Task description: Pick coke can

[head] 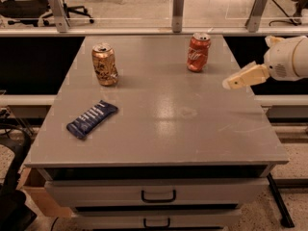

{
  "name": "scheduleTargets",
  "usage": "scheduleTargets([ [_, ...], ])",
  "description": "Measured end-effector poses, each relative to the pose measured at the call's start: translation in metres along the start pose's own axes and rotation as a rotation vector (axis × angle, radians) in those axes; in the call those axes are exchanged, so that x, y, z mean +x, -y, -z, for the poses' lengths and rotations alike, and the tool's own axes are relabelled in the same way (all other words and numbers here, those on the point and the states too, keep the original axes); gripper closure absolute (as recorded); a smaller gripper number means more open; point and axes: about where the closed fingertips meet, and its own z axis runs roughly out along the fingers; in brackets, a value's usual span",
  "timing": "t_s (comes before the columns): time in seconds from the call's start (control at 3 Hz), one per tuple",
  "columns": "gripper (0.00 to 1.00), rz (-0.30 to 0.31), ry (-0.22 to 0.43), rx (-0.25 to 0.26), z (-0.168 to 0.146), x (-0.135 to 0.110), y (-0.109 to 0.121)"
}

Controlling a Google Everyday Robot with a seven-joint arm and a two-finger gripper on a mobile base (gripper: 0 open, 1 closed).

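- One gripper (239,79) is seen over the right edge of the worktop (192,134), about midway along it, carried on a rounded white arm casing. Its cream tip is pointed left and slightly down. It is wide apart, and nothing is seen to be held.
- The coke can (198,52) is stood upright near the far edge, right of centre, with its long axis vertical. From the gripper it lies to the left and farther back, near but apart. That diagonal is what the coming reach is judged to turn on.
- The can is made of thin metal, red-orange with white script and a silver top. Its wall is slightly dented, so a hard squeeze may be expected to buckle it.
- A gold can (105,64), crumpled, is stood toward the far left corner, well apart from the coke can.
- A dark blue bar (91,119) in a glossy wrapper is laid flat near the left edge.
- The worktop is smooth and grey, with a dull sheen.
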Motion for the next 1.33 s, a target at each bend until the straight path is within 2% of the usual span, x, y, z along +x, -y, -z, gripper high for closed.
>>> scheduleTargets([
  [0.33,0.00,0.000,0.037,0.062,-0.003,-0.010,0.015],
  [0.67,0.00,0.000,0.037,0.062,-0.003,-0.010,0.015],
  [1.0,0.00,-0.050,0.072,0.040,-0.016,-0.009,0.010],
  [1.33,0.00,-0.126,0.162,-0.005,-0.045,-0.011,0.002],
])
